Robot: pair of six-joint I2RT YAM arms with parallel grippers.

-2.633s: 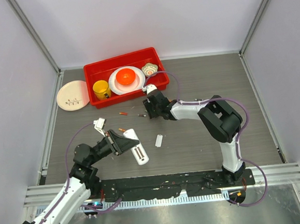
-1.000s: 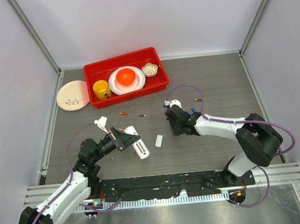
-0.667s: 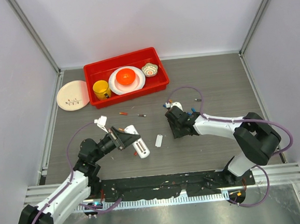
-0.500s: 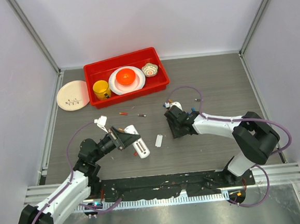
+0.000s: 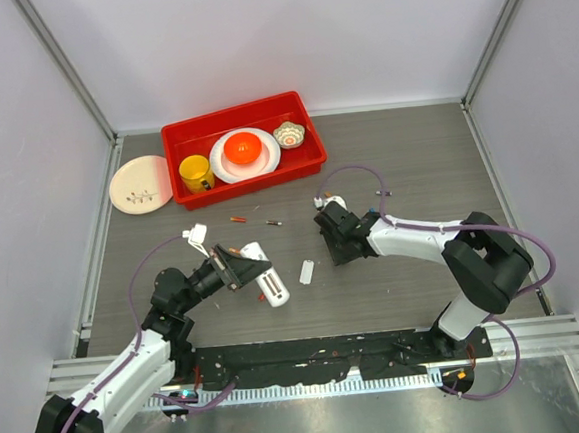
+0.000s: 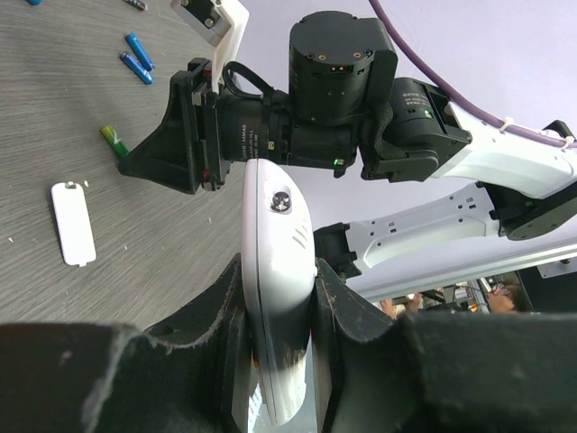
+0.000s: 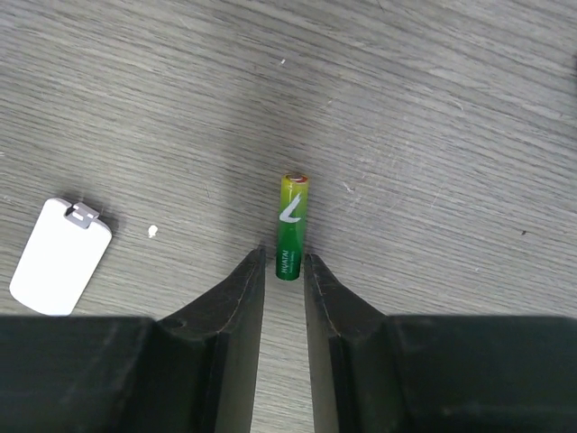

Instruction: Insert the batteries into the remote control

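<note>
My left gripper (image 5: 236, 271) is shut on the white remote control (image 5: 266, 275), holding it edge-on between the fingers in the left wrist view (image 6: 278, 271). My right gripper (image 5: 334, 247) is low over the table, jaws narrowly apart. In the right wrist view its fingertips (image 7: 286, 262) flank the near end of a green battery (image 7: 290, 225) lying on the table. The white battery cover (image 5: 307, 271) lies between the arms and also shows in the right wrist view (image 7: 59, 257). Loose batteries lie behind: a red-orange one (image 5: 237, 221), a dark one (image 5: 272, 222) and blue ones (image 6: 137, 59).
A red tray (image 5: 178, 135) at the back holds a yellow cup (image 5: 196, 172), a plate with an orange ball (image 5: 244, 150) and a small bowl (image 5: 289, 133). A white plate (image 5: 139, 184) lies left of the tray. A dark battery (image 5: 381, 193) lies behind the right arm.
My right gripper came from near the red tray to the right and toward the front. My left gripper keeps the remote, barely moving in the last second.
</note>
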